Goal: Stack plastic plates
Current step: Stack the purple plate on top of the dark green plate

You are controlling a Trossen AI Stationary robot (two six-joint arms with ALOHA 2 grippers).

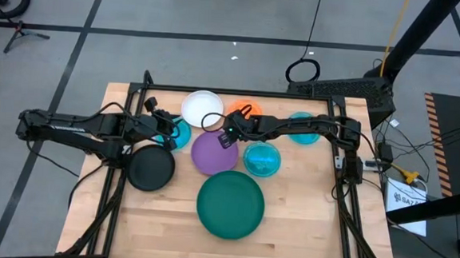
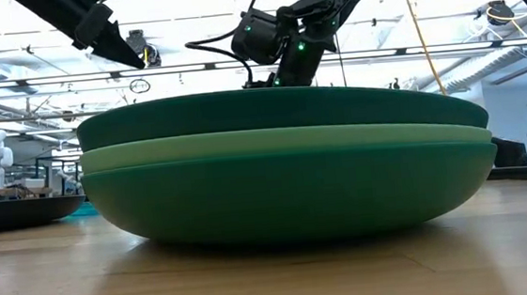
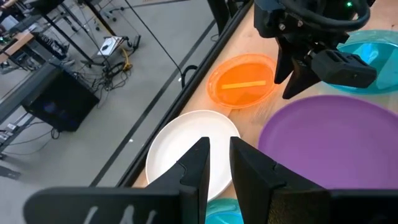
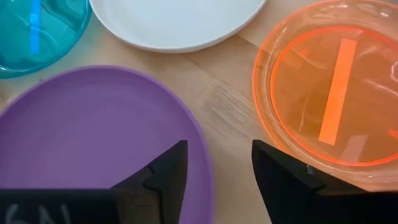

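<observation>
The right gripper (image 4: 214, 171), fingers spread and empty, hangs between the purple plate (image 4: 93, 137) and orange plate (image 4: 329, 87). Only the low view shows the green plates (image 2: 284, 165) stacked, hiding most of the others. The left gripper (image 3: 216, 163), nearly closed and empty, is over the teal plate beside the white plate (image 3: 180, 140).
</observation>
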